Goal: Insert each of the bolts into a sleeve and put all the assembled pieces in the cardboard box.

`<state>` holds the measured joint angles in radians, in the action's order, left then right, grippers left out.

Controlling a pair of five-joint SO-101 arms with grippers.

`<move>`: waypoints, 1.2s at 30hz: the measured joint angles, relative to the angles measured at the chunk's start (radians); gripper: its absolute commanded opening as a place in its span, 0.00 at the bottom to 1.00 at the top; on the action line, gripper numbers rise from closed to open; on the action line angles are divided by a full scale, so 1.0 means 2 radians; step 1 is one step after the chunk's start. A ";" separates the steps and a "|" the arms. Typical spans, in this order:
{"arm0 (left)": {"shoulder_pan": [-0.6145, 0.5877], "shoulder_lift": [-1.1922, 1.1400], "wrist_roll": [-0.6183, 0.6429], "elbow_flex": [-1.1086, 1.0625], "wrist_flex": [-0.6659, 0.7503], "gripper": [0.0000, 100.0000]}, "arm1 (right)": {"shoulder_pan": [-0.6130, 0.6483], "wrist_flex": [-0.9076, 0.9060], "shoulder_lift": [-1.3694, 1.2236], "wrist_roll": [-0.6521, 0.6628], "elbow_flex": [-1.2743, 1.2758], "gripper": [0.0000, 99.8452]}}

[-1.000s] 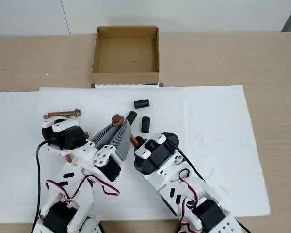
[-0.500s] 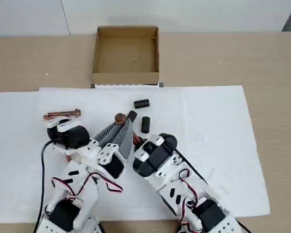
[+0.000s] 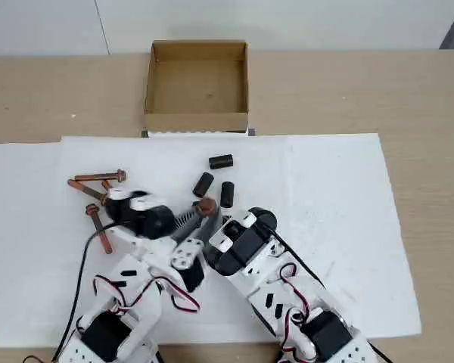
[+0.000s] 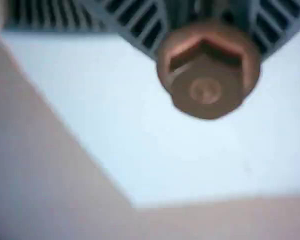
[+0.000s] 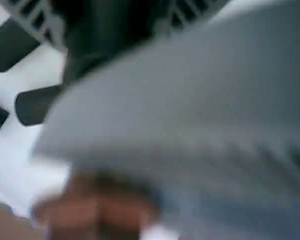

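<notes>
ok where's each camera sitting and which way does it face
High view: fixed above the table, looking down on the cardboard box, paper, left arm and right arm.
Left wrist view: on the left arm, looking past the left gripper, shut on a bolt, toward paper.
Right wrist view: on the right arm, facing sleeves past a blurred grey part.
Shared by high and left wrist: that bolt.

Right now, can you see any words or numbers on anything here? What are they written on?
No word, number or sign can be read here.
cardboard box: plain, no print showing.
bolt: a small round mark on its head, too blurred to read.
black sleeve nearest the box: no marks showing.
white paper: blank.
</notes>
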<state>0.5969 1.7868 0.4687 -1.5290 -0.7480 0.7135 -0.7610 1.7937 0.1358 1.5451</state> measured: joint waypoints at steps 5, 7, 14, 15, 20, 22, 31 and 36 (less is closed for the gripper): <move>0.005 0.001 -0.017 0.002 -0.028 0.01 | 0.002 0.000 0.000 0.002 0.000 0.00; 0.005 0.001 -0.029 0.002 -0.028 0.01 | 0.002 0.000 0.000 0.002 0.000 0.00; -0.023 0.001 -0.072 0.001 -0.029 0.15 | 0.001 0.000 0.000 0.002 0.000 0.00; -0.031 0.000 -0.081 0.001 -0.030 0.15 | 0.001 0.000 0.000 0.002 0.000 0.00; -0.047 0.000 -0.091 0.016 -0.034 0.15 | 0.000 0.000 0.000 0.002 0.000 0.00; -0.049 0.000 -0.093 0.027 -0.034 0.15 | 0.002 0.000 0.000 0.002 0.001 0.00; -0.051 0.002 -0.087 0.110 -0.077 0.10 | 0.000 0.000 -0.001 -0.018 0.000 0.00; -0.101 0.005 -0.087 0.137 -0.084 0.01 | -0.044 -0.025 -0.001 -0.051 0.000 0.00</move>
<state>0.3959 1.7960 0.2938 -1.2559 -0.9168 0.6245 -0.8117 1.7921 0.0345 1.5451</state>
